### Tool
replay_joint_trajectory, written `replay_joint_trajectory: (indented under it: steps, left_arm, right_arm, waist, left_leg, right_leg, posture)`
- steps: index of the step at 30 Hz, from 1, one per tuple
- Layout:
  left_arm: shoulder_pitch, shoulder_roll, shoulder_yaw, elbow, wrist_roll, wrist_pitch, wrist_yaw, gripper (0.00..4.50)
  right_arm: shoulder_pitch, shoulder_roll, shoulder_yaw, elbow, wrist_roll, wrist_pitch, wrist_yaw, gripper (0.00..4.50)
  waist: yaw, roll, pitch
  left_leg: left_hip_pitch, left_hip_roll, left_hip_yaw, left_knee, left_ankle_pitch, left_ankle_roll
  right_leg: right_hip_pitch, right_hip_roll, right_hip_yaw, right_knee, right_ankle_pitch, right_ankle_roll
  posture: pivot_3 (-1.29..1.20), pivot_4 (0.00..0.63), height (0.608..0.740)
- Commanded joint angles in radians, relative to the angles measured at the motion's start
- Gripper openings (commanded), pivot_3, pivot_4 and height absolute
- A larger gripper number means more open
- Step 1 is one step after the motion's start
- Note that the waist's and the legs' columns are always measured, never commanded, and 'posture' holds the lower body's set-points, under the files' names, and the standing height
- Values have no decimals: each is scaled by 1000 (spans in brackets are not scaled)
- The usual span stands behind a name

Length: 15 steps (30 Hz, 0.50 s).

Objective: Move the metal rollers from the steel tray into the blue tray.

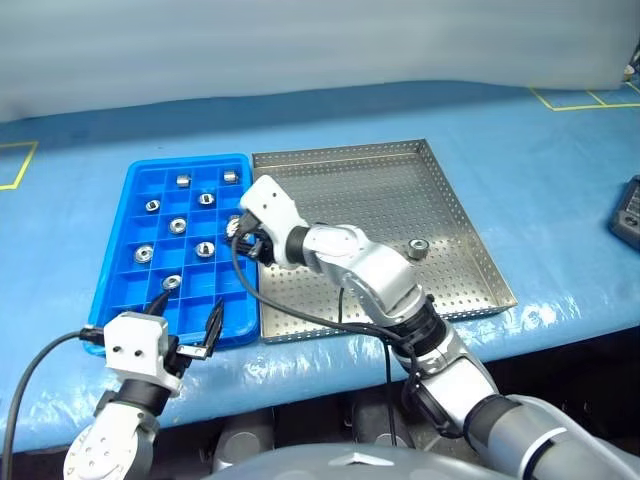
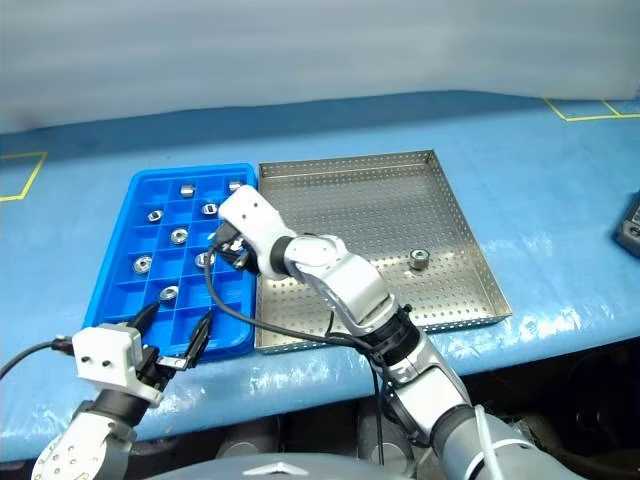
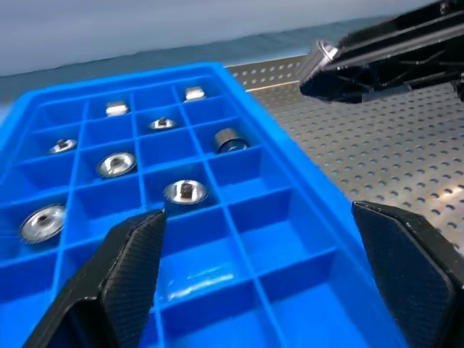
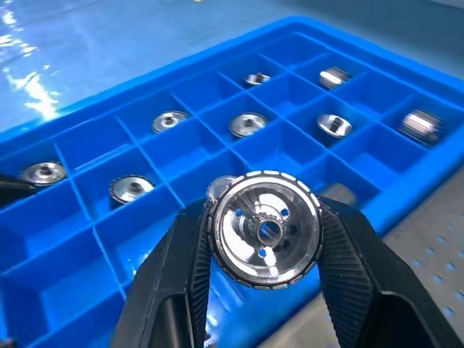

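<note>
Blue-covered table (image 1: 560, 200); right end effector (image 4: 264, 239) grips roller (image 4: 265, 227) over blue tray (image 1: 130, 200); left end effector (image 1: 185, 322) released.

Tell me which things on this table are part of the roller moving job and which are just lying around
Part of the job:
- perforated steel tray
- gridded blue plastic tray
- shiny metal roller in the right claw
- roller left on steel
- rollers in blue compartments

Lying about:
- dark device at table edge

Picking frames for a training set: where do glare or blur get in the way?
Right wrist view: the held roller is crisp, with white glare on the blue table cover. Left wrist view: the near fingers and blue tray look soft. Left eye view: evenly lit, steel tray without harsh glare.
</note>
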Motion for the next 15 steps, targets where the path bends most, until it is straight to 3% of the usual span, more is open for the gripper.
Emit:
replay_joint_trajectory:
  steps: [1, 15]
  left_arm:
    - [27, -17, -3, -62, 13, -44, 9, 4500]
    - [-9, -40, -49, -42, 28, -41, 24, 4500]
  right_arm:
    - [-36, 21, 44, 37, -19, -49, 41, 1703]
    - [-31, -49, 142, 88, -91, 4, 134, 1703]
  waist:
    - [18, 0, 1]
    - [35, 2, 2]
  left_leg:
    - [-1, 0, 0, 0, 0, 0]
    - [-4, -1, -2, 2, 0, 0]
  right_leg:
    - [0, 0, -1, 0, 0, 0]
    - [-2, -2, -4, 0, -1, 0]
  posture:
    - [312, 150, 740]
    - [288, 150, 740]
